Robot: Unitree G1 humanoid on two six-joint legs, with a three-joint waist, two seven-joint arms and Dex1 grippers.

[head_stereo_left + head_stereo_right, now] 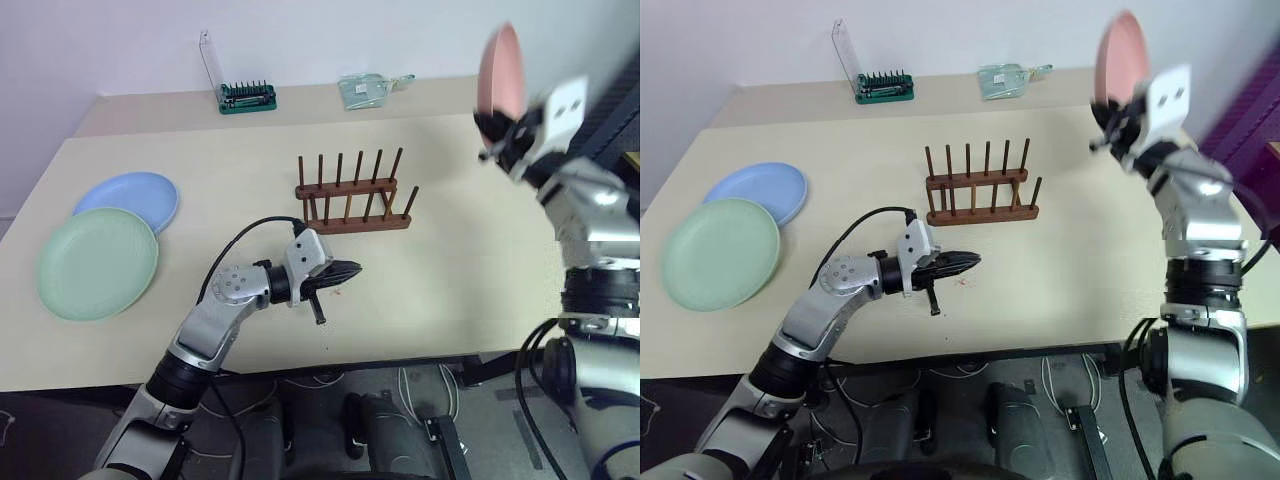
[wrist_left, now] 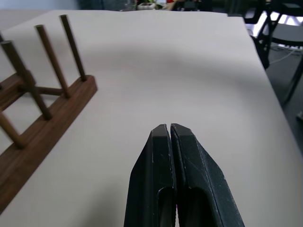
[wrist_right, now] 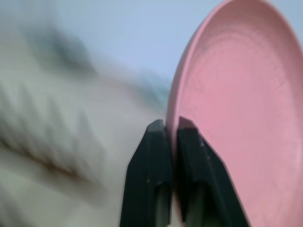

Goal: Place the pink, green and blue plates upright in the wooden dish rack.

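Pink plate [image 1: 500,70] is the one in hand: the right gripper [image 1: 497,140] is clamped tight on its lower rim and holds it on edge, high above the right end of the surface [image 1: 460,270], well apart from the wooden dish rack [image 1: 352,195]. I judge this the carrying step for the first of three plates, since no plate stands in the rack yet.

Next the plate must travel left and down to the rack, stay on edge, line up with a gap between two pegs, and settle between the rails before the fingers let go. A tilt at release could let it tip over or knock the light rack askew.

The left gripper [image 1: 345,270] hovers in front of the rack, pointing right, fingers pressed together on nothing.

Count: three plates. One pink in the air; one green plate [image 1: 97,263] and one blue plate [image 1: 130,198] lying flat at the left end, the green rim overlapping the blue. One rack, two rows of pegs, empty.
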